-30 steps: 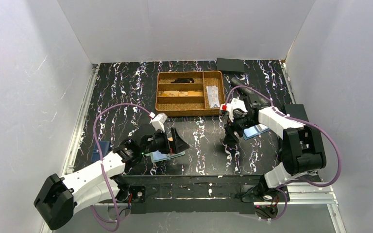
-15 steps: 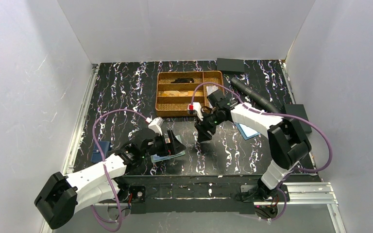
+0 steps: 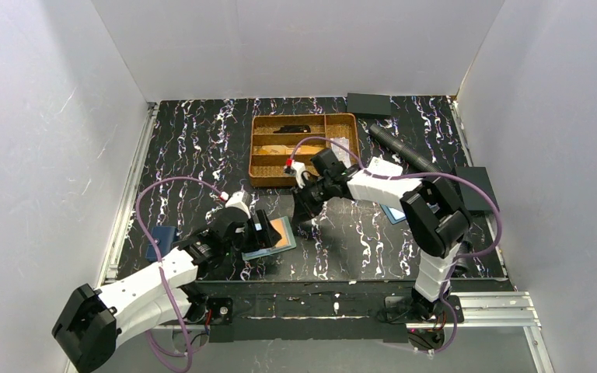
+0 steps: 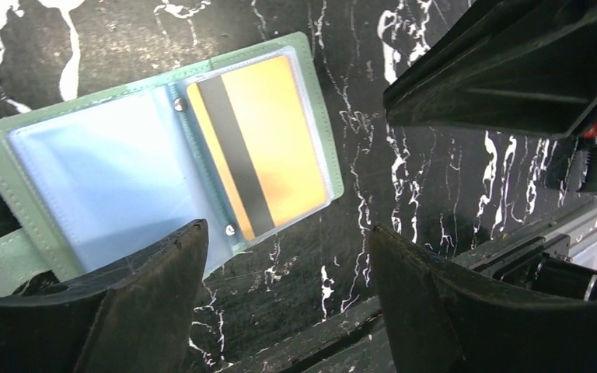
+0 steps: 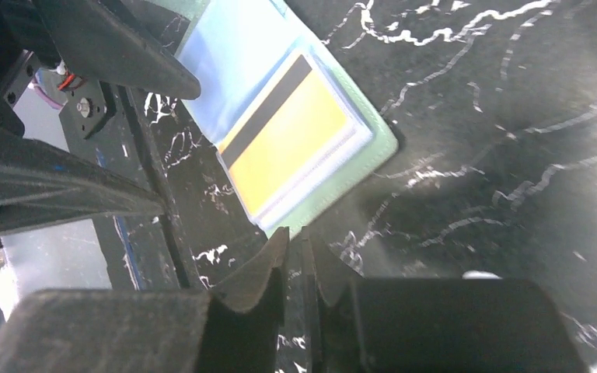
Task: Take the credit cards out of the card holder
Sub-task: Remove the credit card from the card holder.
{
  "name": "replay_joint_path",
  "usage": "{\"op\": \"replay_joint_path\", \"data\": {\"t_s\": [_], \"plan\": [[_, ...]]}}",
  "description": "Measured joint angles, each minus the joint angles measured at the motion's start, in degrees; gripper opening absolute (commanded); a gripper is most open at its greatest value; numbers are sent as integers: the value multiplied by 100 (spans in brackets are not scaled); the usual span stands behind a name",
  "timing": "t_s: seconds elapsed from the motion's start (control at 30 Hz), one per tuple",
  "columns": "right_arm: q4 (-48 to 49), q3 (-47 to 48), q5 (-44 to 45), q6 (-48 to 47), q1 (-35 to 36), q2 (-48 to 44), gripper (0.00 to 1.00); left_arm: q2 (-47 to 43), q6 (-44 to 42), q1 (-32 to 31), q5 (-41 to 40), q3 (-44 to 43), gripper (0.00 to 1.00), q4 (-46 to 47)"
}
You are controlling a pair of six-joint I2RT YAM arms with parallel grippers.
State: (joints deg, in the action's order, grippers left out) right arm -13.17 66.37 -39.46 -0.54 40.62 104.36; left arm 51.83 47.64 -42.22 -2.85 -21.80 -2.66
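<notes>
The teal-green card holder (image 4: 109, 179) lies open on the table near the front edge (image 3: 267, 250). An orange-gold credit card (image 4: 280, 140) with a black stripe sits in its right clear pocket (image 5: 295, 140). The other pocket looks pale blue, and I see no card in it. My left gripper (image 4: 288, 229) is open over the holder's near edge, one finger (image 4: 148, 295) overlapping the empty pocket. My right gripper (image 5: 297, 237) has its jaws nearly together, with nothing visible between them. Its tips sit just off the holder's green corner (image 5: 381, 148) by the orange card.
A wicker tray (image 3: 258, 175) with compartments stands behind the holder. A dark blue flat item (image 3: 159, 242) lies at the left edge. A pale blue flat piece (image 3: 395, 212) lies under the right arm. A black tube (image 3: 404, 151) and black boxes (image 3: 368, 103) are at the back right.
The right gripper swung left across the table to the holder's corner and closed. The left gripper narrowed and pulled back slightly, and the orange card now shows from above.
</notes>
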Motion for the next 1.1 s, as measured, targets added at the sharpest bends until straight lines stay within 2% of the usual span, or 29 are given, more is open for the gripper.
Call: {"op": "replay_joint_path", "data": {"t_s": [0.17,0.47,0.87,1.1], "plan": [[72,195,153,297,376,251,17,-42,127,0,-116,-2,64,-164],[90,717,175,365,592,726,16,129,192,2,44,4,55,310],[-151,994,66,181,638,1082,17,310,133,11,-179,59,55,247],[-166,953,72,177,638,1082,17,761,22,28,-203,0,54,245]]}}
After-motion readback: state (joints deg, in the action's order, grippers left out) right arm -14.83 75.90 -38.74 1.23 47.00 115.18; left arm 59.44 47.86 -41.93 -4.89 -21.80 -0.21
